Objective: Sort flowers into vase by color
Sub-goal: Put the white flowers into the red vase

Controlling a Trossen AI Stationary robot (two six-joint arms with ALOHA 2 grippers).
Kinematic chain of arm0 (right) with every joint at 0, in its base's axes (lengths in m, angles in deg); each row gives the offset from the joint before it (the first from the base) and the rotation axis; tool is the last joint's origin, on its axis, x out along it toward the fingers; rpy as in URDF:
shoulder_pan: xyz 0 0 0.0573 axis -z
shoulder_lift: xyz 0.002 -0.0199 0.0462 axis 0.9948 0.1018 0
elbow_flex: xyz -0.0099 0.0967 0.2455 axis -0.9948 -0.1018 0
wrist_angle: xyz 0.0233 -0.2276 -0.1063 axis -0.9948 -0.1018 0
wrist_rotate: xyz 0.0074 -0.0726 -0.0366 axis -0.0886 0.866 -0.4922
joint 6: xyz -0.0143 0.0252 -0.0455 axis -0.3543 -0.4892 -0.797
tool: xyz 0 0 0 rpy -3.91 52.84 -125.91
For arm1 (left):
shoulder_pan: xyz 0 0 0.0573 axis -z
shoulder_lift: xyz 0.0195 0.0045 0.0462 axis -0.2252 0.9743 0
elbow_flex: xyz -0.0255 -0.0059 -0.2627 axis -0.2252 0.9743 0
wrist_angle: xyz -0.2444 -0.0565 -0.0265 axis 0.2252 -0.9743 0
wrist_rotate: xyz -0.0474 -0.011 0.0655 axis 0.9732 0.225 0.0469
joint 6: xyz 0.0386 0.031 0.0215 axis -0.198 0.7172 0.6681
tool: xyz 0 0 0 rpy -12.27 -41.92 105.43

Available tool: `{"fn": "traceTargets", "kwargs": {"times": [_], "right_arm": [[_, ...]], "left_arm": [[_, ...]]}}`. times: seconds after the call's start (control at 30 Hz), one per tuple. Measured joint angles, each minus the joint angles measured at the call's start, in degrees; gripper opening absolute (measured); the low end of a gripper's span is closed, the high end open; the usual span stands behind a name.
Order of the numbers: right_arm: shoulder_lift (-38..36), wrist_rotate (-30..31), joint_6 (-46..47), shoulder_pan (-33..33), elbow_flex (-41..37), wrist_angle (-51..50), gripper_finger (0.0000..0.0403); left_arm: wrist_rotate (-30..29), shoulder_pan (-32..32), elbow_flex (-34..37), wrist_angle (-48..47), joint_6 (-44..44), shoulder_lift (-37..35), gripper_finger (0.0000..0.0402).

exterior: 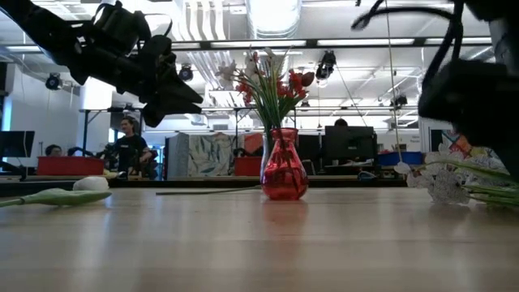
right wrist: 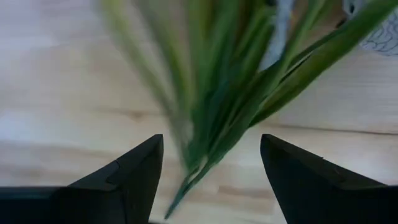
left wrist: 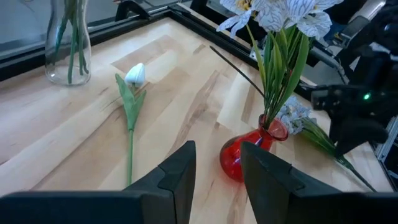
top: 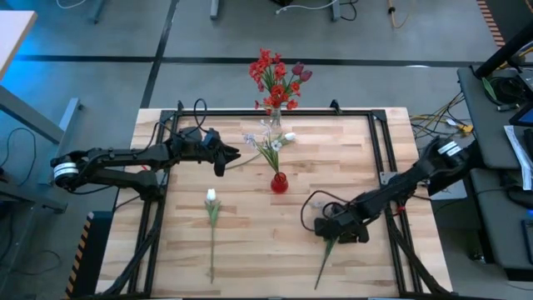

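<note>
Wooden table [top: 350, 167], light butcher-block top, black metal frame [top: 379, 146] along its edges. Grey floor around it, dark tape line [top: 125, 58] across the far side. Bundle of coloured cables [top: 441, 121] just off the table's right edge; a dark desk [top: 500, 167] with equipment beyond.

Low view: open room behind the table, ceiling strip lights [exterior: 357, 42], row of dark monitors [exterior: 349, 146], red bin [exterior: 69, 165]. Several people at left, well away from the table.
</note>
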Motion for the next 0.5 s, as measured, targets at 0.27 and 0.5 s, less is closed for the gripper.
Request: {"fn": "traceTargets", "kwargs": {"times": [0.27,0.5], "right_arm": [[5.41,-2.30,-3.03,0.00,3.22,-2.26,0.0210],[2.96,3.57,-5.20,0.14,6.58,-7.93,0.0088]], "left_arm": [[0.11,0.00,0.13,0.01,-0.11,0.02,0.0111],[0.42,0.00,0.17,0.01,-0.10,0.02,0.0111]]}}
